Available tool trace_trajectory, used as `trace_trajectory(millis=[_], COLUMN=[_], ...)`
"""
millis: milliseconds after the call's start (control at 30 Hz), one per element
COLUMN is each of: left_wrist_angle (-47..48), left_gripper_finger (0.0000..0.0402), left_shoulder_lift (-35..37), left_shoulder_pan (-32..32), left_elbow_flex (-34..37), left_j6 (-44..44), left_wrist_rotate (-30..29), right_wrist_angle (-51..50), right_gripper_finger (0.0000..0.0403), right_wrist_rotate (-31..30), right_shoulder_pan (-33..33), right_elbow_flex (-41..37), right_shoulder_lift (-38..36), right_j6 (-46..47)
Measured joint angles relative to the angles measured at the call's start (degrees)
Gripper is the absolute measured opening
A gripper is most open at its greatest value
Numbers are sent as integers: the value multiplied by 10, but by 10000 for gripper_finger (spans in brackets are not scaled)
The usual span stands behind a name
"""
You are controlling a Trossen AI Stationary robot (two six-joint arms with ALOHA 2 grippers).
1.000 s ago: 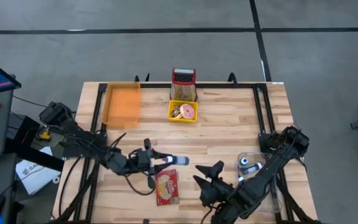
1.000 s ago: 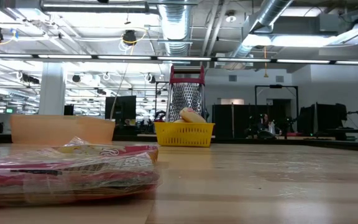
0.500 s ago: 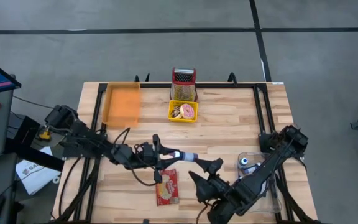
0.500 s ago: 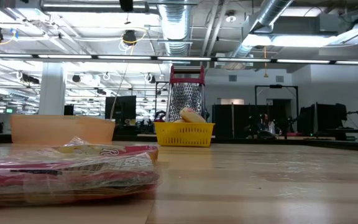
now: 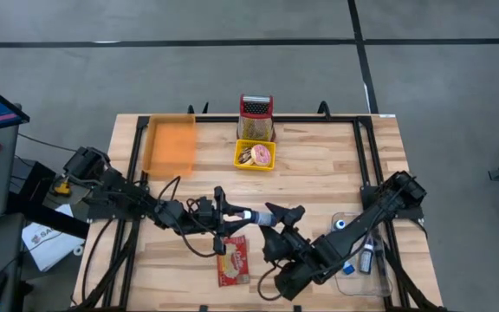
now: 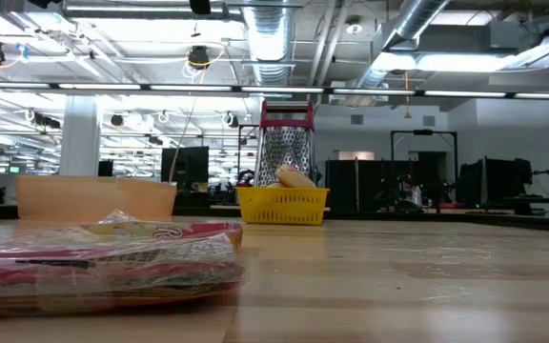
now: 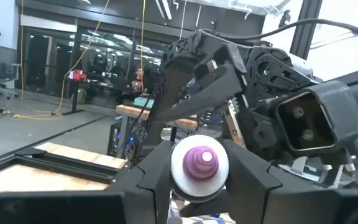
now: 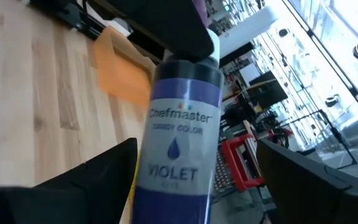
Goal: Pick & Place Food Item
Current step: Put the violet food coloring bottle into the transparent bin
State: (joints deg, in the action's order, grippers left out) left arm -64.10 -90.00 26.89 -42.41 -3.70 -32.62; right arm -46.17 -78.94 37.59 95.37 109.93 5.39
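Held item: a small bottle (image 7: 199,167), seen end-on, white collar with a purple ribbed cap facing the camera.
Left gripper (image 7: 197,186): its dark fingers (image 7: 151,180) press against both sides of the bottle.
Right gripper (image 7: 194,78): just beyond the bottle, dark fingers spread apart, angled toward it.
Tabletop (image 7: 48,171): pale wood with a black frame rail along its edge.
Background: a dim hall with glass walls, ceiling lights and a hanging yellow cable (image 7: 64,74).

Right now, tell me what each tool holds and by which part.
Left tool grips the small violet food-colour bottle at its cap end; right tool stands open around it, holding nothing.
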Motion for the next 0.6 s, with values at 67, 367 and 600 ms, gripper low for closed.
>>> trace_trajectory(millis=[67, 367, 600], left_wrist_angle=[0, -3, -5], left_gripper_finger=[109, 109, 109], left_shoulder_lift=[0, 0, 0], left_shoulder_pan=[-1, -3, -3], left_elbow_flex=[0, 0, 0], left_j6=[0, 0, 0], left_wrist_rotate=[0, 0, 10], right_wrist_angle=[1, 22, 54], right_gripper_finger=[320, 282, 228], right_wrist_rotate=[6, 11, 13], right_shoulder_pan=[-5, -10, -8], right_elbow_flex=[0, 0, 0], right_shoulder_lift=[0, 0, 0], right_j6=[0, -7, -43])
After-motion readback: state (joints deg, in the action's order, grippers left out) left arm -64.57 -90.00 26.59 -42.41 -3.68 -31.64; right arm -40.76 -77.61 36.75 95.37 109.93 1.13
